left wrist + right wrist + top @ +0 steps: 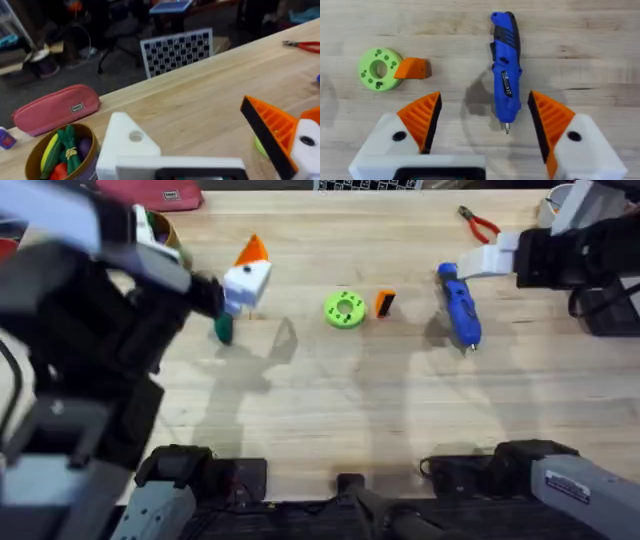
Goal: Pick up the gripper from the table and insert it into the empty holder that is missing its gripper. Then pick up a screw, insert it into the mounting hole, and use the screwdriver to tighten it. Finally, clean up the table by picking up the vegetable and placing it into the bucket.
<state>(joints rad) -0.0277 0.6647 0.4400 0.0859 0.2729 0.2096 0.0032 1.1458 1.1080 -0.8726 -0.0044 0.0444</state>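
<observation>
Overhead: the light wooden table [330,395] carries the thick blue cylindrical powered screwdriver [459,302] at right-centre, thin bit toward the arm bases. The right gripper [497,252] – white finger blocks – hovers just beyond the screwdriver's rear end, near the red-handled pliers [478,223]. The small loose orange wedge-shaped gripper tip [384,303] lies just beside the lime-green ring with holes [345,309], mid-table, well apart from both claws. The left gripper [248,275], one white block with an orange tip, sits left of the ring; the small dark green vegetable [223,329] lies just by it on the table.

Left wrist: the left gripper [215,145] stands wide apart and holds nothing. One side is the bare white plastic holder block [126,145] with a round hole and no orange tip; the other finger [272,131] has its orange ribbed pad. The round yellow-brown bucket [35,162] w/ toy produce inside sits near the table's edge, beside a pink zip pouch [55,107]. A checkerboard panel [176,49] stands beyond the table.

Right wrist: the right gripper [483,122] is released – both orange pads spread. The screwdriver [505,67] lies ahead, its bit end reaching between the fingertips, closer to one pad, touching neither. The orange tip [412,69] rests against the green ring [379,75], off to one side.
</observation>
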